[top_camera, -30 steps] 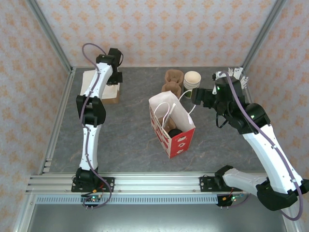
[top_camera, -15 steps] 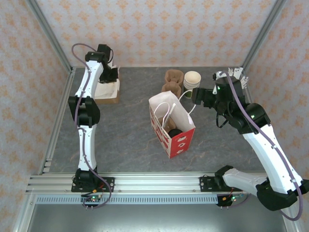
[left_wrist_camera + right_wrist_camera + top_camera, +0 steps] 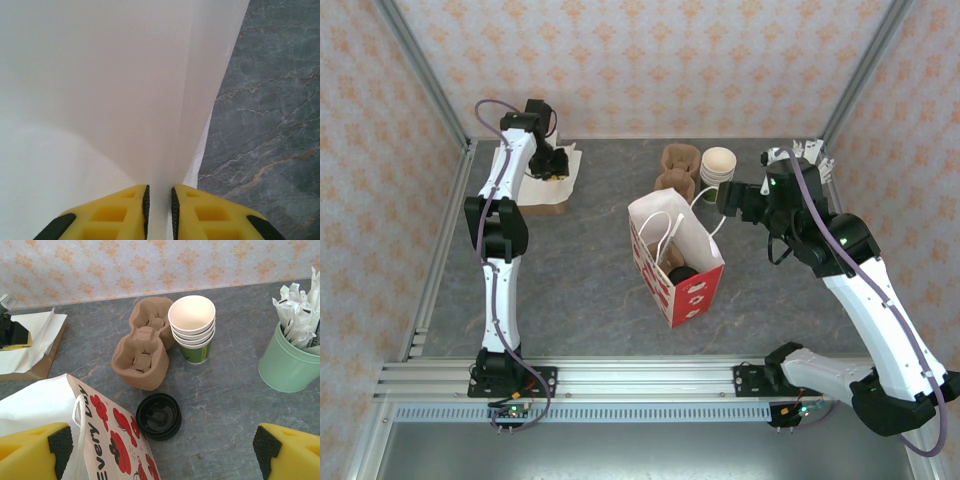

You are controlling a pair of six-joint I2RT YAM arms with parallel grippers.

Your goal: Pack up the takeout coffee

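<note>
Found the takeout coffee [image 3: 680,274], most likely, already down inside the paper bag [image 3: 692,292] standing open at the middle of the overhead frame: a dark round top low in the bag's mouth, too small there to tell lid from cup with certainty. Judged the main packing done on that reading.

Saw the right gripper [image 3: 161,450] spread wide and empty, poised above the bag's right side. Below it, at the lower middle of the right wrist frame, noted a stack of black lids [image 3: 159,416] on the table just beside the bag's poppy-printed wall. Noted also, untouched toward the top of that frame, the brown pulp carrier [image 3: 145,347], the lidless cups [image 3: 192,329] just beside it, and at the right edge the pale green holder [image 3: 286,362] of wrapped sticks.

Placed the left gripper [image 3: 159,200] at the upper left of the overhead frame, well apart from the bag, jaws drawn narrow over a white sheet [image 3: 125,100] still lying on the pile on the brown tray [image 3: 548,207].

Reckoned what was left as extras only: carrying that sheet over to the bag and dropping it in beside the cup.
</note>
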